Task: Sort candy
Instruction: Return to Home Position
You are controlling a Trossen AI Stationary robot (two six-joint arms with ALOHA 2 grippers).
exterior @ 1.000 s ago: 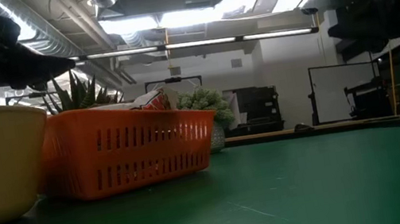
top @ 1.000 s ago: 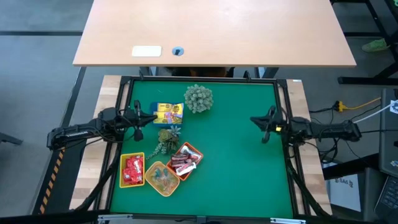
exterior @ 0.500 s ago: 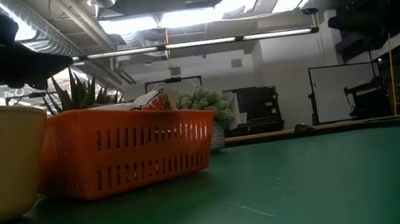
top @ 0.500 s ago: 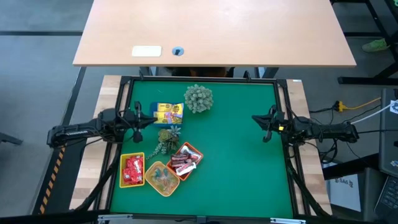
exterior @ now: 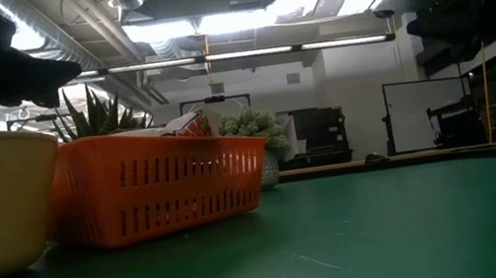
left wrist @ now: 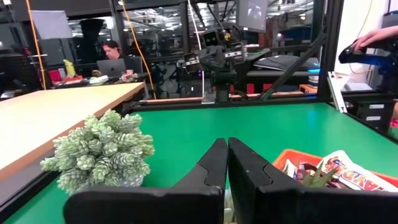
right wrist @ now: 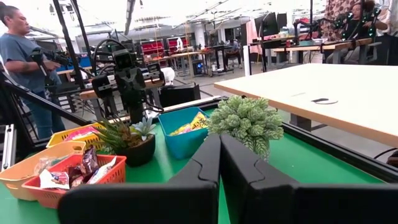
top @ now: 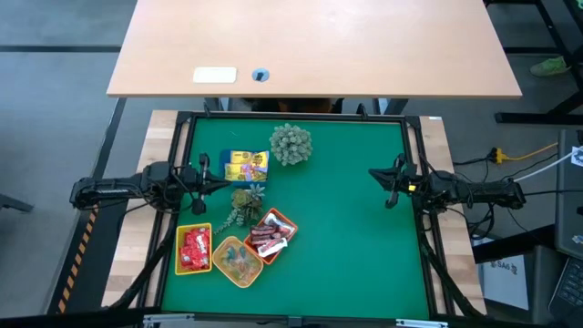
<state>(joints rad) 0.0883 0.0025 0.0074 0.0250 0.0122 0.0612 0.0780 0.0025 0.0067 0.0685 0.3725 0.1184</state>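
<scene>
Now small wrapped candy [top: 194, 249] lying sorted in cluster of small plastic bins [top: 178, 251], 5 o'clock from dark two-finger left gripper [top: 214, 180], nearer arm, fingers pressing together, empty; matching right gripper [top: 375, 175] waiting at 3 o'clock, likewise pinched, empty.

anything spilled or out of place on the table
Nothing stands out. Candy lies inside the trays, none loose on the mat; both plants stand upright; the left end effector and right end effector are shut and empty.

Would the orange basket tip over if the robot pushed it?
Probably not. The orange basket looks low, wide and flat-bottomed on the green table, so it would likely slide. Its slotted plastic walls suggest it is light.
</scene>
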